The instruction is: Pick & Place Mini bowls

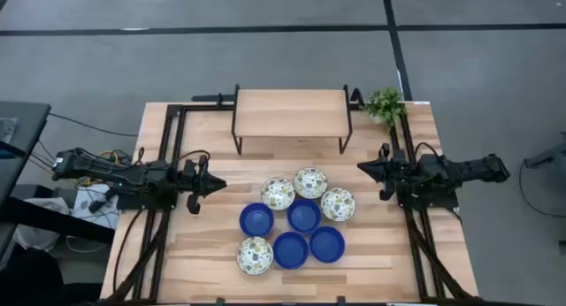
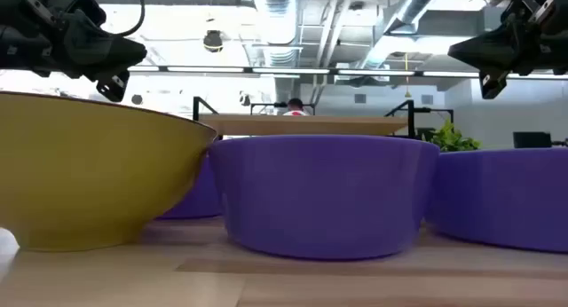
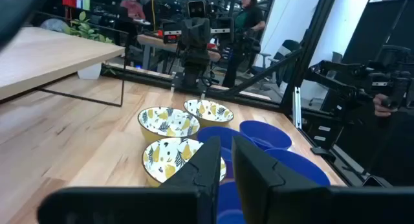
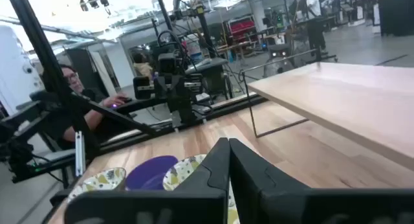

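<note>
Mini bowls (image 1: pixel 303 216) clustered mid-table, between both arms' jaws, untouched

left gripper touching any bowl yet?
Apart. The high view shows the left gripper at the table's left side, with bare wood between its tips and the nearest blue bowl. The right gripper waits at the right.

I found no words, labels, brand marks or numbers that I could read anywhere, not on the bowls, my own arms, the table or the room behind it.
</note>
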Robot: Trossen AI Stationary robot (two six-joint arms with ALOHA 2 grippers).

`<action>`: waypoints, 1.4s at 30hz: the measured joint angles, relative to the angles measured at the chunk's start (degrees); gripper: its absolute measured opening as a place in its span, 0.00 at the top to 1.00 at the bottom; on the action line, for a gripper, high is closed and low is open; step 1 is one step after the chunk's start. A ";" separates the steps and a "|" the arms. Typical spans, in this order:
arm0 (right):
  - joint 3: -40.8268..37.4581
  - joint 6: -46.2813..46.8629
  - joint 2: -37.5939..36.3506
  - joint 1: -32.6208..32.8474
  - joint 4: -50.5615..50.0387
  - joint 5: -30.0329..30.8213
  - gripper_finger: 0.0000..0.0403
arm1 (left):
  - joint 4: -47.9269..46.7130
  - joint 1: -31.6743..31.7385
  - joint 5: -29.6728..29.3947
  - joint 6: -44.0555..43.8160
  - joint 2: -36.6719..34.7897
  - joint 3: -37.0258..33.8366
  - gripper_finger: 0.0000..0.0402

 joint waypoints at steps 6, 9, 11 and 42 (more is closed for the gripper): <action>0.00 2.43 0.00 0.00 0.00 0.02 1.00 | 0.00 0.00 0.00 0.00 0.00 0.00 0.90; 0.00 2.43 0.00 0.00 0.00 0.04 1.00 | 0.00 -0.02 0.00 0.00 0.00 0.00 0.90; 0.00 2.43 0.00 0.00 0.00 0.24 1.00 | 0.00 0.00 0.00 0.00 0.00 0.00 0.90; 9.82 6.94 4.93 1.30 -0.77 -1.88 0.61 | 0.02 0.00 0.00 -0.02 0.11 0.00 0.90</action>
